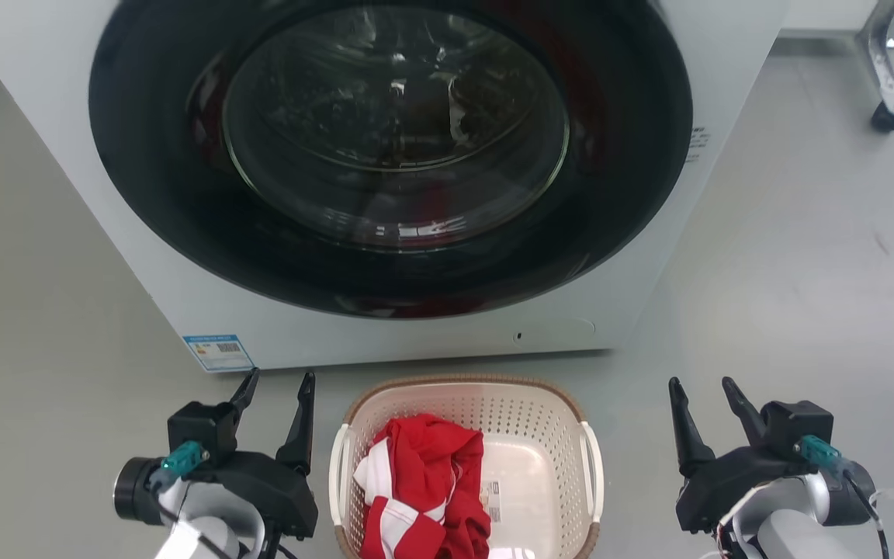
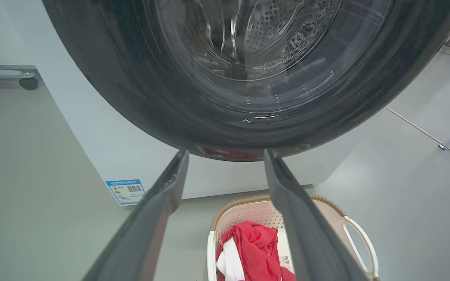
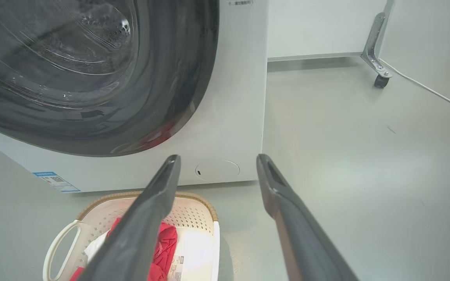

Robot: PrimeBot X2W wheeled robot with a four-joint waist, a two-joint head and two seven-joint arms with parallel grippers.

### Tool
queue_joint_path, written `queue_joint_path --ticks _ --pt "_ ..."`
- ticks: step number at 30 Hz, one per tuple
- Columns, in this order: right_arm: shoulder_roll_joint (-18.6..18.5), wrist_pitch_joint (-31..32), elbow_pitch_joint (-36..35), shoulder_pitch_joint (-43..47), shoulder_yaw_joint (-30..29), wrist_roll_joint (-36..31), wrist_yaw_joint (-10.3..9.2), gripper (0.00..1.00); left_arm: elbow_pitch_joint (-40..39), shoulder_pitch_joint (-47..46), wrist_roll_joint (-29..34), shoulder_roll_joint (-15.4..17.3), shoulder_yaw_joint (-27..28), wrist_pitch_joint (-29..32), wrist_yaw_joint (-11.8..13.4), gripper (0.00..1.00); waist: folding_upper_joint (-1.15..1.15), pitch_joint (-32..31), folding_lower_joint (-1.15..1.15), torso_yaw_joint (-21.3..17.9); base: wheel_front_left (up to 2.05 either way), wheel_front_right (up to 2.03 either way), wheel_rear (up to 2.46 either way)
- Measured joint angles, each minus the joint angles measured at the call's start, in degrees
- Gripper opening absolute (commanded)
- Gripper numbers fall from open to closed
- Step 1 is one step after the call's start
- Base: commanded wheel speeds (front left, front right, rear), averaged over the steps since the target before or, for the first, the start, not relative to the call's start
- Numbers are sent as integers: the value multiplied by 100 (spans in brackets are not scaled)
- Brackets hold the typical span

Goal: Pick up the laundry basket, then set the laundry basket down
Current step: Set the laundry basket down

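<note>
The laundry basket point(image 1: 493, 411) stands on the floor point(image 1: 765, 272) before the washing machine point(image 1: 431, 341), containing a red garment point(image 1: 431, 473). The left gripper point(image 1: 279, 379) and right gripper point(image 1: 701, 383) flank it without contact, fingers wide, empty.

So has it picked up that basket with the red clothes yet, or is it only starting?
Nothing done yet: the laundry basket sits on the floor before the washing machine, red-and-white clothes inside. In hand: left gripper and right gripper hang open either side, touching nothing. Remaining: grip its white handles, lift, then set it down.
</note>
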Motion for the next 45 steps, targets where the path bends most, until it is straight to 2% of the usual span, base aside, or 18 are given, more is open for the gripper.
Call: queue_joint_path --ticks 7,17,26,32,45 --pt "-118 -1 -1022 666 -234 -323 -105 100 -1192 778 277 104 120 0 309 100 0 -387 0 -2 0 0 0" --pt "-242 -1 -2109 1602 -561 -755 -162 100 -2350 1767 446 176 271 0 478 100 0 -761 1 -19 0 0 0" --pt "-235 -1 -2703 2357 -1124 -1068 -164 100 -2906 2289 619 175 316 0 569 100 1 -966 0 17 0 0 0" --pt "-82 -1 -2977 2579 -1383 -1314 -164 100 -3088 2500 655 180 433 0 577 100 1 -960 2 36 0 0 0" --pt "120 -1 -3367 2849 -1580 -1717 -164 100 -3222 2749 710 157 630 60 624 100 1 -949 2 19 0 0 0"
